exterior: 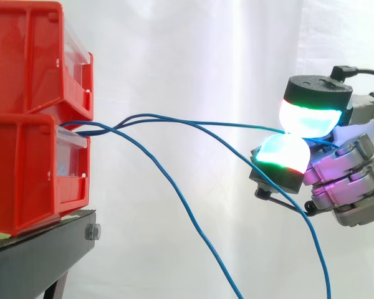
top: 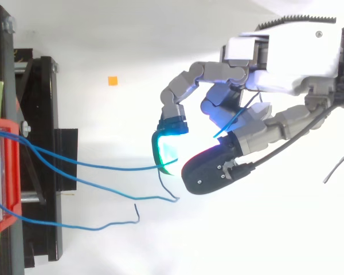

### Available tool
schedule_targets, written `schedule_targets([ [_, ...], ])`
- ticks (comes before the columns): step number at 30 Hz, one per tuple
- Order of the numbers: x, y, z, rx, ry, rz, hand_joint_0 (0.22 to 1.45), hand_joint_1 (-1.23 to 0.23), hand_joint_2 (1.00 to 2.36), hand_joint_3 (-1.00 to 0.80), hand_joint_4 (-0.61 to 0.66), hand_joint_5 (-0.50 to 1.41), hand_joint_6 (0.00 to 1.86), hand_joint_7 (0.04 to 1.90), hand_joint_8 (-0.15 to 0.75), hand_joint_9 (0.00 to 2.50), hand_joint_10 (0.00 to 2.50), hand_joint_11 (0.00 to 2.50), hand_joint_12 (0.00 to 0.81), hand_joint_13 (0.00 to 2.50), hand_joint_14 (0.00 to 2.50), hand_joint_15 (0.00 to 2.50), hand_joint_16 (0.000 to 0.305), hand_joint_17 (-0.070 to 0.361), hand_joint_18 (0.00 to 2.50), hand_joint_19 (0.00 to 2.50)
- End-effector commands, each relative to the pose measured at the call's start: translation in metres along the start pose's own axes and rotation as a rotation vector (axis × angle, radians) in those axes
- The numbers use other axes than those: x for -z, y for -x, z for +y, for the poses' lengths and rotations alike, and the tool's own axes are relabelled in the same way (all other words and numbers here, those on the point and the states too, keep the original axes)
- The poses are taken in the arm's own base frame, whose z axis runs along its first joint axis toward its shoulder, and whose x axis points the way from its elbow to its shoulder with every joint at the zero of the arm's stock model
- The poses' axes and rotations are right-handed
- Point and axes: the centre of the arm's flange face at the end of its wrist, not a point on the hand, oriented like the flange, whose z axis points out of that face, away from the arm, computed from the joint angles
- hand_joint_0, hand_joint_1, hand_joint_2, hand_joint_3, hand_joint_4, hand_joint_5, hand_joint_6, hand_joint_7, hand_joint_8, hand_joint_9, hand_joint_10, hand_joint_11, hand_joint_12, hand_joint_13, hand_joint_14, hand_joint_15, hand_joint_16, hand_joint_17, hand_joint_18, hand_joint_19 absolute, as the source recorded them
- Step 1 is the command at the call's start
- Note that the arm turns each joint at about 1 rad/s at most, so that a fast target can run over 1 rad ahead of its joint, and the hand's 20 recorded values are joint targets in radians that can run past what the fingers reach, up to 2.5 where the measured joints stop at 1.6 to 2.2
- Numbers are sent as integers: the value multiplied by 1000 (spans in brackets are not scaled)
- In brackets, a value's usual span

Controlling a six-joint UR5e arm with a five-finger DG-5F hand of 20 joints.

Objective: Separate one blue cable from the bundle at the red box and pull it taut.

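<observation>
The hand [exterior: 352, 187] is closed in a narrow pinch: two fingertips [exterior: 308, 118] glowing white and green press together, pad against pad, with one blue cable [exterior: 237, 124] caught between them. The remaining fingers are curled underneath, glowing magenta. In the top view the hand [top: 286, 57] reaches in from the right edge, and a short piece of the same cable shows again behind the pinching fingers, across the palm side.

The pinched cable runs almost level from the hand to the bins, with only a slight bow. It leaves the gap between the upper red bin [exterior: 25, 56] and the lower red bin [exterior: 25, 174], passing over the lower bin's front lip. A second blue cable [top: 120, 193] and a third blue cable [top: 92, 228] come out of the same gap. In the side view both sag away below the hand. From above, the second ends in a small upturned curl just beside the fingertips, and the third ends free, well apart from the hand. What lies inside the bins cannot be seen.

The bins are stacked at the edge of the black stand [exterior: 37, 255] nearest the hand, with a bolt showing in its side. A white curtain [exterior: 193, 50] hangs behind. From above, a small orange square [top: 113, 81] lies on the white surface beside the stand.
</observation>
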Motion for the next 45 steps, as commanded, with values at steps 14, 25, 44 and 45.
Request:
schedule_targets([
  [14, 0, 0, 0, 2, 0, 0, 623, -759, 1018, 21, -3, -137, 897, 1125, 321, 880, 2450, 1379, 396, 874, 2500, 1334, 44, 100, 1431, 1790],
  [25, 0, 0, 0, 2, 0, 0, 625, -758, 1018, 22, -9, -136, 898, 1116, 317, 887, 2485, 1335, 391, 886, 2500, 1338, 43, 98, 1437, 1795],
  [44, 0, 0, 0, 2, 0, 0, 633, -776, 1014, 14, -18, -133, 895, 1115, 311, 927, 2477, 1343, 387, 899, 2500, 1357, 43, 97, 1411, 1756],
  [45, 0, 0, 0, 2, 0, 0, 630, -768, 1016, 16, -14, -135, 895, 1119, 313, 922, 2452, 1361, 390, 891, 2500, 1374, 43, 97, 1414, 1775],
])
